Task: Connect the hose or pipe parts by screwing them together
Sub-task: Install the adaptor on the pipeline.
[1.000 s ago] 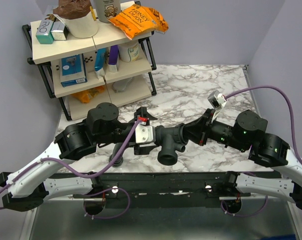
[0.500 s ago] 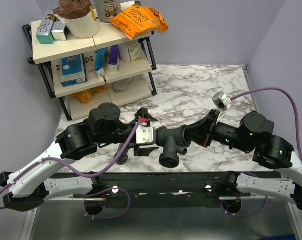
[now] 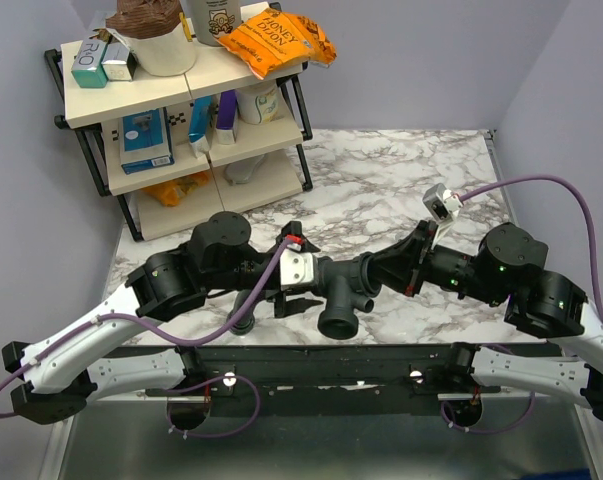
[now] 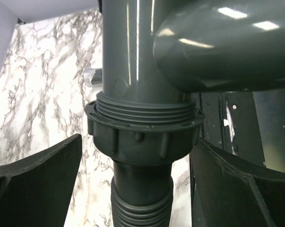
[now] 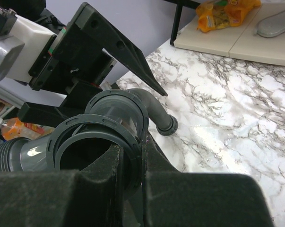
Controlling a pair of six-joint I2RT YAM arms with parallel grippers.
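Observation:
The dark grey branched pipe fitting hangs over the front of the table between both arms. My right gripper is shut on the rim of one wide round mouth, with its fingers pinching that rim. In the left wrist view the black ring nut sits on the fitting's thread, and the black ribbed hose runs down from it. My left gripper is open, its fingers standing apart on either side of the nut and hose collar. The hose droops toward the table.
A black-framed shelf rack with boxes, tubes and an orange snack bag stands at the back left. Purple cables loop over both arms. A black rail runs along the table's front edge. Grey walls close in on both sides.
My left arm has moved down a little, and its jaws have opened a little wider. The right arm drew slightly right at first, then held still with the fitting.

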